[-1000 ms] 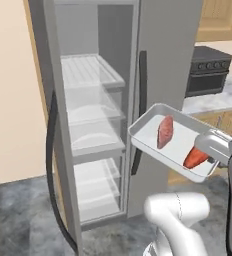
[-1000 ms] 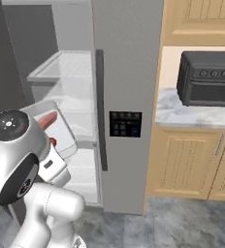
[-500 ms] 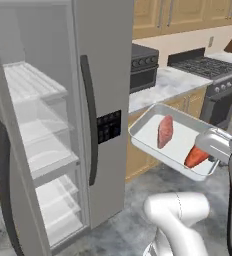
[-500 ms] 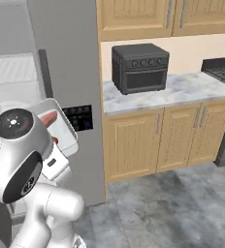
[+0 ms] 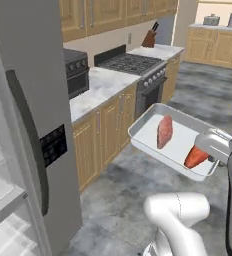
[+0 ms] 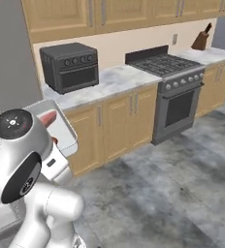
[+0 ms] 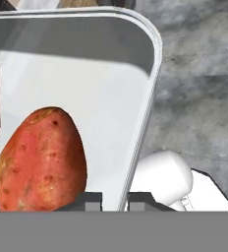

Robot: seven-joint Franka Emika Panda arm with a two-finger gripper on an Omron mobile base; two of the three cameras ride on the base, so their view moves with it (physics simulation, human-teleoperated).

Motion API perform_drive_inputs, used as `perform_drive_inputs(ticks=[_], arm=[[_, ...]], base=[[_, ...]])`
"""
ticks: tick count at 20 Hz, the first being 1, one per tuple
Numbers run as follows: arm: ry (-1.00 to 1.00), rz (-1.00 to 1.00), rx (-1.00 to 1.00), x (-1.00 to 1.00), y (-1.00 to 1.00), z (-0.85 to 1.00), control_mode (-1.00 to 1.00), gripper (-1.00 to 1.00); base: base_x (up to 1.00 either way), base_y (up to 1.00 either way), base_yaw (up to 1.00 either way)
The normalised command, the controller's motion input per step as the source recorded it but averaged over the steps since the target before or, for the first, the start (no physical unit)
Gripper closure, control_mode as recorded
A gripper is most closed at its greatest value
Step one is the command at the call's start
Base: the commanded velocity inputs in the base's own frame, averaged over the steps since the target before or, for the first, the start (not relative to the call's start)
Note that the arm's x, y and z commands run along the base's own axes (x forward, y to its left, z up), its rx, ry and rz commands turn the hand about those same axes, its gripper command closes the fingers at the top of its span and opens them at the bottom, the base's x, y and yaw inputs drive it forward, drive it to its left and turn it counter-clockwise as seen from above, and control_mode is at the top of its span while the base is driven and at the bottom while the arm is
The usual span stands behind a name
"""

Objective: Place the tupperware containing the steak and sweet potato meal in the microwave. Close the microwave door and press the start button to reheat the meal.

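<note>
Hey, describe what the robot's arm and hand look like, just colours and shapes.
The arm is glossy white, built of rounded, bulbous segments, with a dark round joint cap marked by a small white dot. The hand ends in two small, dark, blocky fingertips.

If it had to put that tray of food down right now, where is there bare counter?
The marble counter lies bare between the black toaster oven and the stove. A smaller patch lies past the stove, beside the knife block. The stove top is covered by grates. The tupperware is held over open floor.
</note>
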Motion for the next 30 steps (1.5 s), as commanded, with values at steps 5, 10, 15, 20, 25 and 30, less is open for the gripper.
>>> perform_drive_inputs(ticks=[5,10,15,20,25,30], arm=[[0.00,0.00,0.00,0.00,0.00,0.00,1.00,1.00],[0.00,0.00,0.00,0.00,0.00,0.00,1.00,1.00],[0.00,0.00,0.00,0.00,0.00,0.00,1.00,1.00],[0.00,0.00,0.00,0.00,0.00,0.00,1.00,1.00],[0.00,0.00,0.00,0.00,0.00,0.00,1.00,1.00],[0.00,0.00,0.00,0.00,0.00,0.00,1.00,1.00]], base=[[0.15,-0.29,-0.69],[0.10,-0.24,-0.71],[0.20,-0.17,-0.69],[0.43,-0.02,-0.62],[0.46,0.00,-0.62],[0.51,0.05,-0.58]])
